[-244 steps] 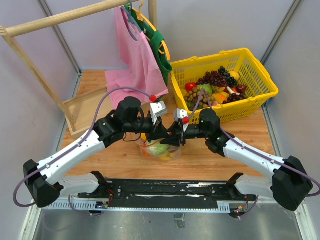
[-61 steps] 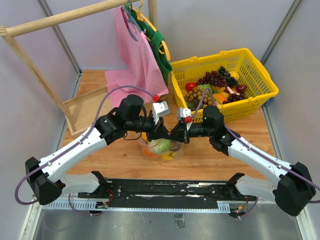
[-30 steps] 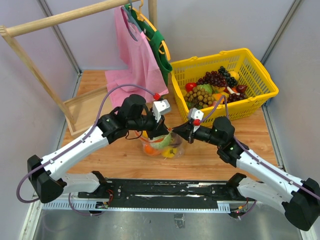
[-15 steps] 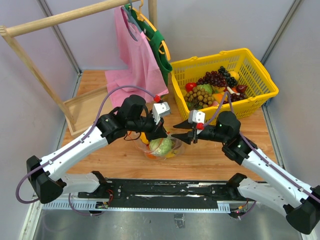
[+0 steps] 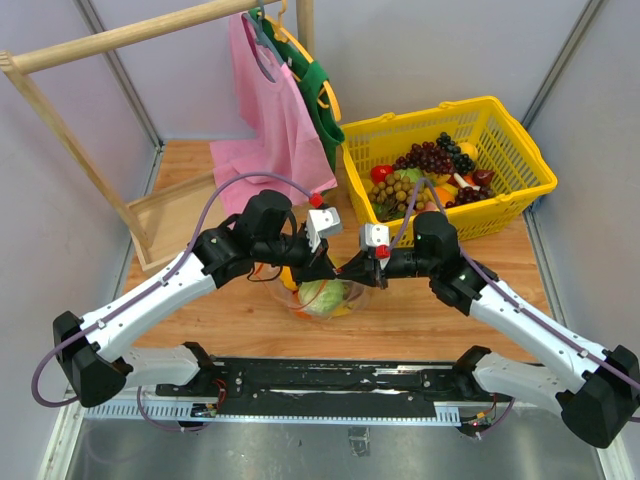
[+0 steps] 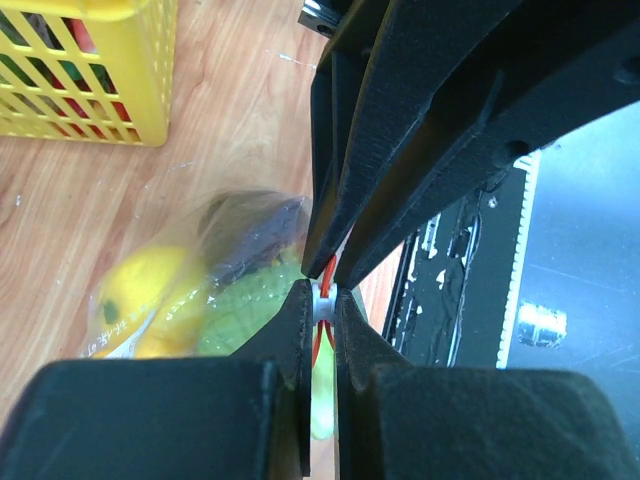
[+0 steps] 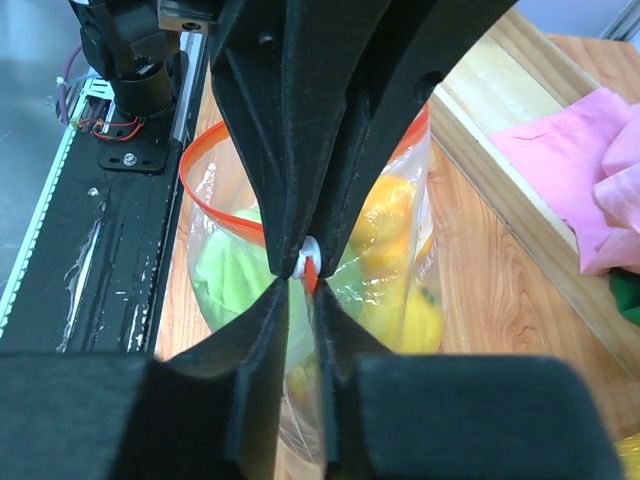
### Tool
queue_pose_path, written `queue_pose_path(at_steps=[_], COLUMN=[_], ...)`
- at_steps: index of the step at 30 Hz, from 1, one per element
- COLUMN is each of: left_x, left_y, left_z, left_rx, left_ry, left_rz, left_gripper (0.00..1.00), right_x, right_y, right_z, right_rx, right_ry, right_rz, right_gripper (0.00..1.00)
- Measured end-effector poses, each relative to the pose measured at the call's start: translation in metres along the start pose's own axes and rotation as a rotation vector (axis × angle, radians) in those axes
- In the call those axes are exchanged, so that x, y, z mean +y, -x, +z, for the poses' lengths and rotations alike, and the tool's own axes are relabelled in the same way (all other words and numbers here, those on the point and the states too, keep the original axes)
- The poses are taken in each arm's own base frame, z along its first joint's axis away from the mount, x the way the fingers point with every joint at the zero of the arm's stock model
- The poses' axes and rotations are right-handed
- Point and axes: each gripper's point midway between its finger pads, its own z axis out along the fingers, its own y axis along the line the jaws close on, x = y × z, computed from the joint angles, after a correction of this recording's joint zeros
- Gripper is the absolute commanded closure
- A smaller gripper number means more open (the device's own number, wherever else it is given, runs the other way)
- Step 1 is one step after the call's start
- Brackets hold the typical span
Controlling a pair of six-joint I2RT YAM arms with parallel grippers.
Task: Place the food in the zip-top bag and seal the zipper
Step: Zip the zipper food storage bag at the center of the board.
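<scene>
The zip-top bag (image 5: 325,298) stands on the table, holding the food: a green piece (image 5: 322,293), yellow and orange pieces. My left gripper (image 5: 328,268) and right gripper (image 5: 347,272) meet tip to tip above its mouth. In the left wrist view my left gripper (image 6: 322,300) is shut on the white slider (image 6: 323,303) of the zipper. In the right wrist view my right gripper (image 7: 300,282) is closing on the red-orange zipper strip (image 7: 312,276) just beside the slider (image 7: 306,260). The strip (image 7: 215,205) still curves open on one side. Food (image 7: 235,280) shows through the plastic.
A yellow basket (image 5: 520,150) with grape bunches and more fruit stands at the back right. A pink cloth bag (image 5: 270,120) and a green one (image 5: 320,100) hang on a wooden rack (image 5: 100,40) at the back left. A black rail (image 5: 320,385) runs along the front.
My right gripper had drawn back to the right, away from the bag. It has since come back left and is closing on the strip against the left gripper. The left gripper kept its hold.
</scene>
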Motion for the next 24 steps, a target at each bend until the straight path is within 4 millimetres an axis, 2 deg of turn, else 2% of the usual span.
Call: queue_pose_path(at_steps=[1, 2, 8, 13, 18, 24], left_x=[-0.001, -0.001, -0.003, -0.001, 0.004, 0.006], left_y=[0.000, -0.001, -0.003, -0.003, -0.002, -0.002], left_z=[0.000, 0.000, 0.000, 0.000, -0.003, -0.006], left_rx=[0.002, 0.004, 0.013, 0.014, 0.007, 0.012], left_ry=[-0.002, -0.006, -0.015, -0.004, 0.036, 0.053], left_rz=[-0.001, 0.000, 0.010, 0.010, 0.015, 0.014], left_gripper=[1.00, 1.00, 1.00, 1.00, 1.00, 1.00], right_x=[0.000, 0.000, 0.000, -0.006, -0.017, -0.019], right_y=[0.000, -0.001, -0.002, -0.002, 0.001, 0.008], right_z=[0.000, 0.000, 0.000, -0.003, -0.008, -0.015], right_rx=[0.002, 0.002, 0.006, -0.014, -0.022, -0.037], right_ry=[0.002, 0.003, 0.002, -0.067, -0.153, -0.189], right_rz=[-0.006, -0.008, -0.011, 0.007, 0.034, 0.017], right_gripper=[0.99, 0.99, 0.99, 0.99, 1.00, 1.00])
